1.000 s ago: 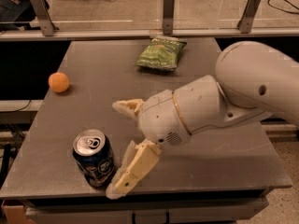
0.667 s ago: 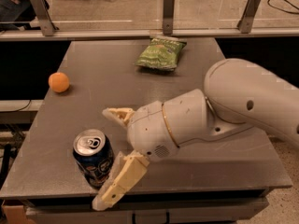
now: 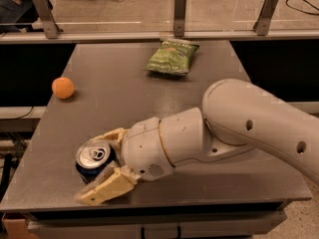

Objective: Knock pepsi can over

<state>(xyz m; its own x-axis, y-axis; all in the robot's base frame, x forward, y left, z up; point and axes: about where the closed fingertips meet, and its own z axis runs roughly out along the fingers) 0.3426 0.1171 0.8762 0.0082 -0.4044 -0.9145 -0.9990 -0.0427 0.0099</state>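
Note:
The pepsi can, dark blue with a silver top and pull tab, stands near the front left corner of the grey table. My gripper is open and reaches in from the right. Its cream fingers straddle the can: one finger lies in front of it and the other behind it. The can's lower front is hidden by the near finger. I cannot tell whether the fingers touch the can.
A green chip bag lies at the back middle of the table. An orange ball sits near the left edge. Metal posts and a rail run along the back. The table's front edge is just below the gripper.
The gripper has moved left and lower, so the can now sits between its fingers instead of beside them. The can has stayed about where it was.

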